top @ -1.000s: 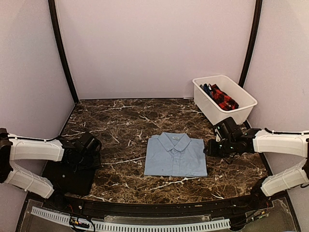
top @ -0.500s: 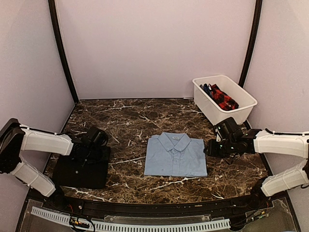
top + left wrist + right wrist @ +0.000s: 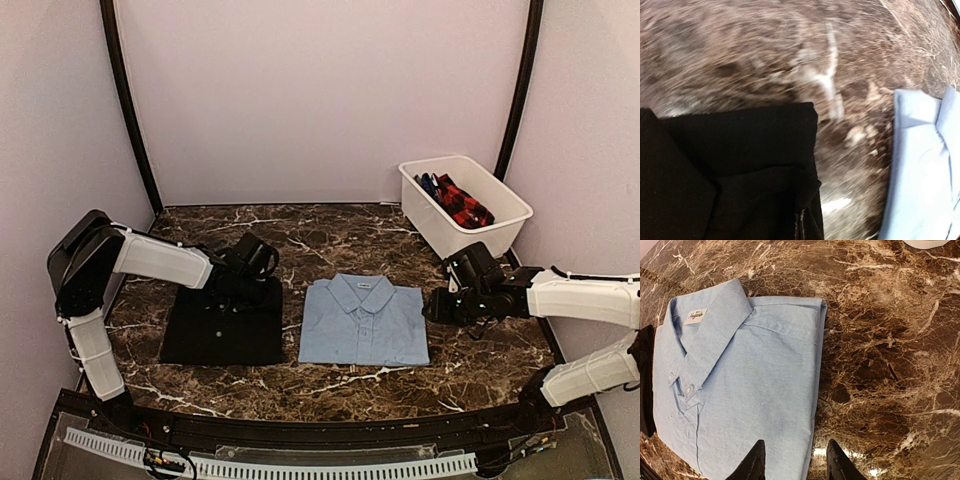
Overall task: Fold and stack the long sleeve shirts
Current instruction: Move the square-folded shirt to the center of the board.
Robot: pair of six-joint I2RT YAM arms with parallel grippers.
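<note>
Left claw [image 3: 252, 268] pinched on the black cloth [image 3: 222, 325]: drag it flat, stop beside the light-blue shirt [image 3: 365, 320]; your right claw [image 3: 796, 456] hovers half-spread.

Folded shirt [image 3: 364, 320] lies on table [image 3: 250, 235], bin [image 3: 445, 228] behind-right.

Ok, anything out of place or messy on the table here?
Little. The light-blue shirt lies neatly folded; the black cloth beside it, apart, is bunched at its far edge under the left gripper.

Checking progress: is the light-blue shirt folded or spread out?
Folded: the light-blue shirt lies as a compact rectangle, collar on top, no sleeves showing.
</note>
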